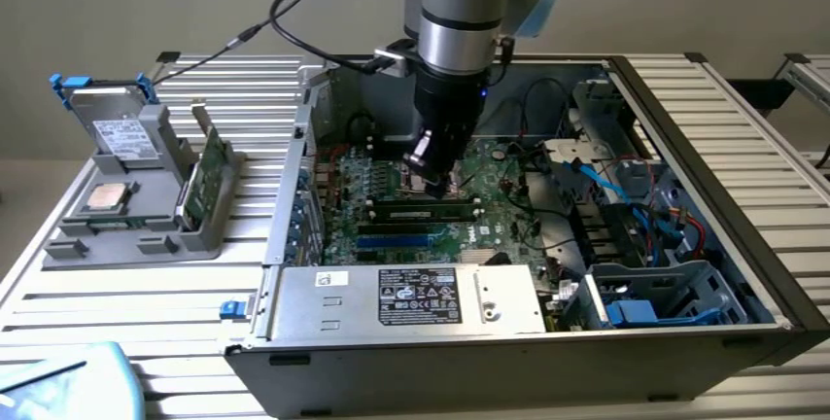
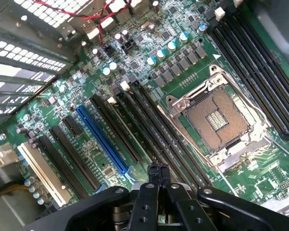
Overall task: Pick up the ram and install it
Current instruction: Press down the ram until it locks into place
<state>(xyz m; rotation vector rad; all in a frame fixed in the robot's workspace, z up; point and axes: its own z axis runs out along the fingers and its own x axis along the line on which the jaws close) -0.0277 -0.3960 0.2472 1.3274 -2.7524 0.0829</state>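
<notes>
Hovering inside PC case, gripper fingers pressed together, empty, tips just above motherboard slots. Ram lies seated in black slot, just beside gripper tip.

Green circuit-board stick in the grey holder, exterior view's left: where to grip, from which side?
Pinch the thin green circuit-board stick across its flat faces at the exposed upper edge, coming down from above. It stands on edge in the grey plastic holder, whose slot covers its lower part, so a side approach looks blocked.
</notes>
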